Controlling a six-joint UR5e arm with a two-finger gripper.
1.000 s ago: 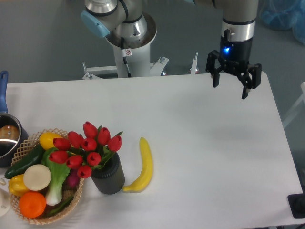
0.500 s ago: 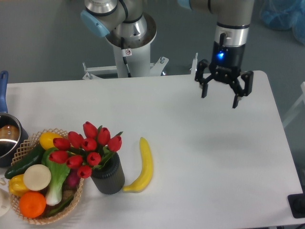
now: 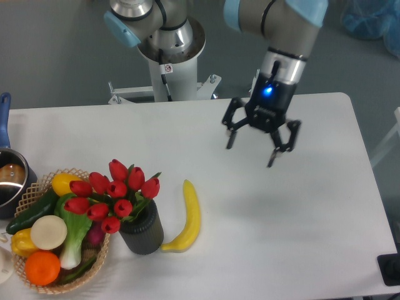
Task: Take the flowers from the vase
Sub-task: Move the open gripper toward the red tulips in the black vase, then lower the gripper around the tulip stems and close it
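A white table fills most of the view. A yellow banana lies on it toward seven o'clock from the table's middle, its long curve running from twelve to six. At the table's eight o'clock corner sits a woven wicker basket piled with produce: an orange at its six o'clock edge, a pale round slice-faced vegetable near the centre, a dark green cucumber lying across the nine o'clock side, a yellow lemon at twelve, and a yellow pepper at eight. Just beside the basket, at its ten o'clock, stands a metal pot with a blue handle.
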